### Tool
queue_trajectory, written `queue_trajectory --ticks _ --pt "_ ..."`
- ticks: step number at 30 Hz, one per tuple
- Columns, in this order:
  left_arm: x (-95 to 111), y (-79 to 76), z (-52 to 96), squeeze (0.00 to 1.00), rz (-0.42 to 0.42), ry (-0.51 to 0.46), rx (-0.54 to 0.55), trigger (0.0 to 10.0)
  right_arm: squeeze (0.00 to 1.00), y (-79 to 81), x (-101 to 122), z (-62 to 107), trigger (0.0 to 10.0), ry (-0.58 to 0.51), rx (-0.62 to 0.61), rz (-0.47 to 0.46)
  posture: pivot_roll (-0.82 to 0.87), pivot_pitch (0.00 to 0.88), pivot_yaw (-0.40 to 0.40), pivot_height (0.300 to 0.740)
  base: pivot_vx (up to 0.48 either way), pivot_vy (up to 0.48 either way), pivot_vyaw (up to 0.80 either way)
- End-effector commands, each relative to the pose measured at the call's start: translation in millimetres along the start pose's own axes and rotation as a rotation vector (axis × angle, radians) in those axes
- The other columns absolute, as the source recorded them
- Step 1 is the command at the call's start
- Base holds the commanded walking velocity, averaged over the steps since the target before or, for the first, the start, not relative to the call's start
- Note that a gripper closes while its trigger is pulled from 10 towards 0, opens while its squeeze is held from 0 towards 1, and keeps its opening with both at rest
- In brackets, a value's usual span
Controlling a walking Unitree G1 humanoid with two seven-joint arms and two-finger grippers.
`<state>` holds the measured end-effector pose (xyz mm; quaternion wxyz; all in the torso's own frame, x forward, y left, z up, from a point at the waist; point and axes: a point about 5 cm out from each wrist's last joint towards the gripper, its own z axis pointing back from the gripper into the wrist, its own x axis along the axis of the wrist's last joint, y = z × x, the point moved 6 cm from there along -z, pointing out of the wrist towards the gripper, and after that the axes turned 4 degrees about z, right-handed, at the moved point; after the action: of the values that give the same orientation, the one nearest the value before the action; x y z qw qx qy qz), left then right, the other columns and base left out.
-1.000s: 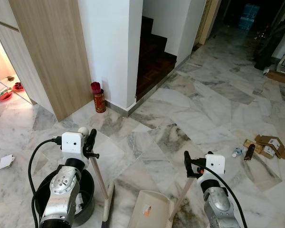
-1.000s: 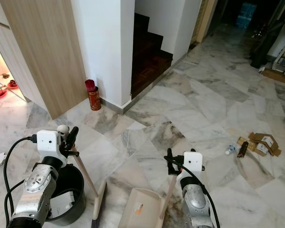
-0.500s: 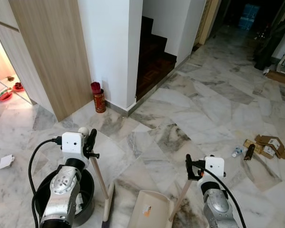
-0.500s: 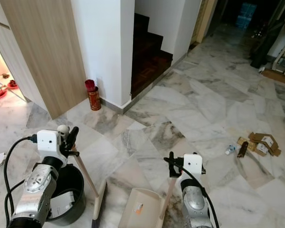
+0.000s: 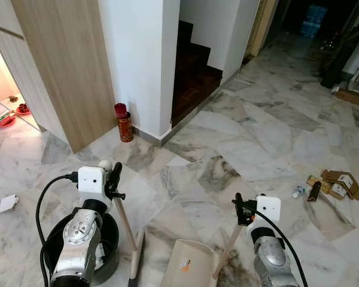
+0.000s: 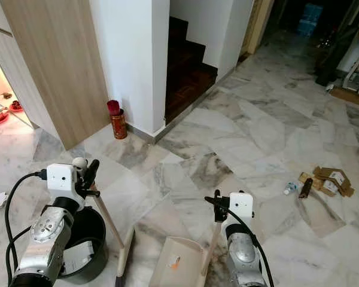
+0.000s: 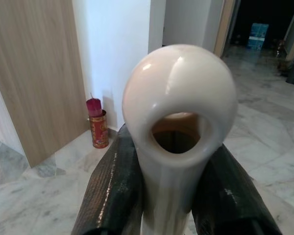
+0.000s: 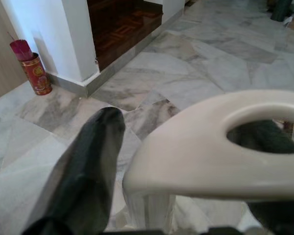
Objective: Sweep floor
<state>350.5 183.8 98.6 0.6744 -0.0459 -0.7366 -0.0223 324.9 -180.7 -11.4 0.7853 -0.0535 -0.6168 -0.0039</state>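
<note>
My left gripper [image 5: 115, 180] is shut on the pale broom handle [image 5: 126, 225], which slants down to the broom head [image 5: 134, 263] on the marble floor. In the left wrist view the handle's looped end [image 7: 179, 108] sits tight between the black fingers [image 7: 111, 188]. My right gripper [image 5: 239, 208] is open around the cream handle [image 5: 230, 249] of the dustpan [image 5: 188, 266], which rests on the floor between my arms. The right wrist view has that handle [image 8: 210, 147] beside one finger [image 8: 88, 166]. Cardboard scraps [image 5: 338, 183] and a small bottle [image 5: 298, 191] lie on the floor to the right.
A black bucket [image 5: 111, 239] stands under my left arm. A red tin with incense sticks [image 5: 125, 124] stands at the white pillar's foot, beside dark stairs [image 5: 194, 72]. A piece of paper [image 5: 7, 204] lies at the left. Wood cabinet panels [image 5: 60, 66] rise at the left.
My right arm with the dustpan handle has shifted slightly lower in the picture. The left arm and broom have stayed put.
</note>
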Motion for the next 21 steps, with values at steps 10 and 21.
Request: queue_trajectory --ticks 10,21 --pt "12.2 -4.3 -4.8 0.0 -0.008 -0.035 -0.022 10.0 0.0 -2.7 -7.3 0.9 0.0 0.029 -0.011 0.004 0.1 0.015 -0.071 0.74 0.0 0.0 0.0" --pt "10.3 -4.9 -4.6 0.0 -0.011 -0.024 -0.025 10.0 0.0 -2.2 -5.1 -1.0 0.0 0.025 -0.009 0.004 0.1 0.009 -0.07 0.74 0.0 0.0 0.0"
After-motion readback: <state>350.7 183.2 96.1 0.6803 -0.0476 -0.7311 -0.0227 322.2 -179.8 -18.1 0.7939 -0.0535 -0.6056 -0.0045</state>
